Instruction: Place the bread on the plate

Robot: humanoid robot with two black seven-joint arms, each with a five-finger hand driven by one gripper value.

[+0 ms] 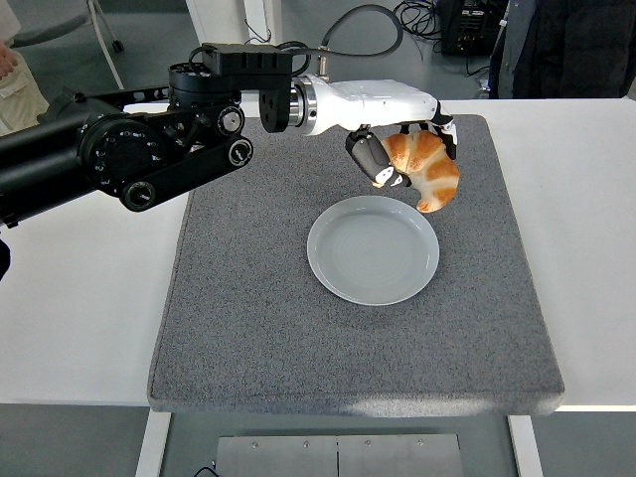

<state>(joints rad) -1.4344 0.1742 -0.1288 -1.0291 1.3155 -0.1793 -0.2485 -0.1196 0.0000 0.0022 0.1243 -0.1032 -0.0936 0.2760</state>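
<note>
Bread (429,168), a golden croissant, hangs in the left hand (402,134) above the far right rim of the plate (373,249), clear of it. The fingers curl over the croissant's top and the thumb (376,161) presses its left side; how far they wrap behind is hard to see. The plate sits on a grey mat (258,298) covering the white table (79,288).
</note>
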